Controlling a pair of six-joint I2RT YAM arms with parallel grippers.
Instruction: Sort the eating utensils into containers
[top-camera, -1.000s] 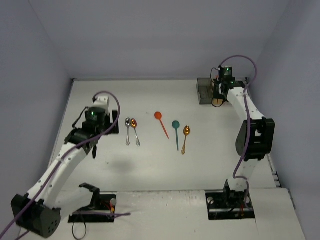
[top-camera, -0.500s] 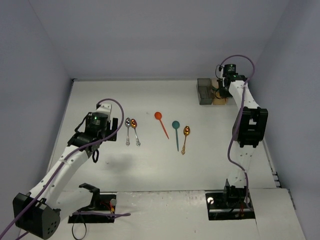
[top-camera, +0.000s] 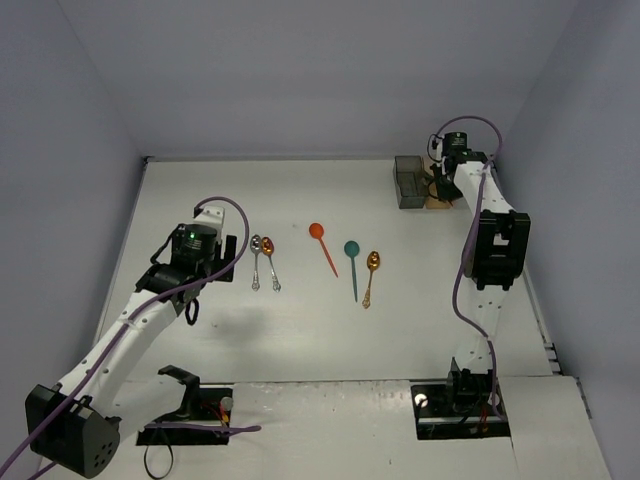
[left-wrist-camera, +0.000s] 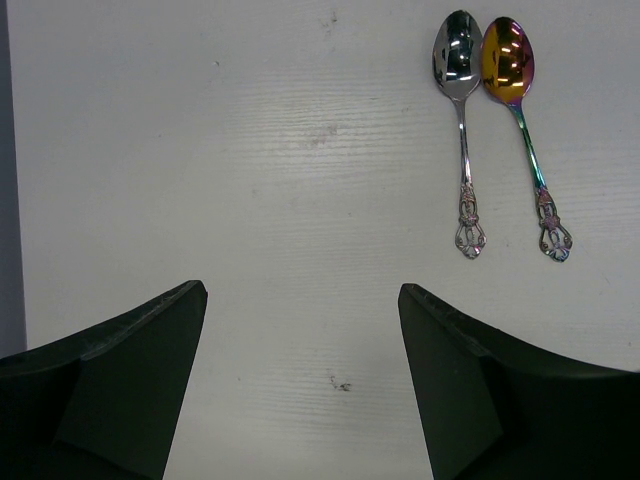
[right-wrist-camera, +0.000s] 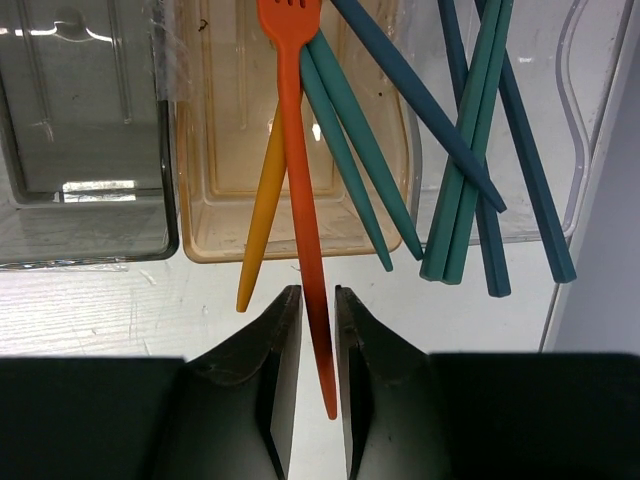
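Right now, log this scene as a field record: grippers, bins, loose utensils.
left gripper: open, holding nothing
right gripper: opening around orange fork, over orange-tan bin
dark grey bin: looks empty
clear bin: teal and blue-grey chopsticks, ends sticking out over the near rim
loose spoons: silver spoon beside gold spoon; orange spoon, teal spoon, second gold spoon
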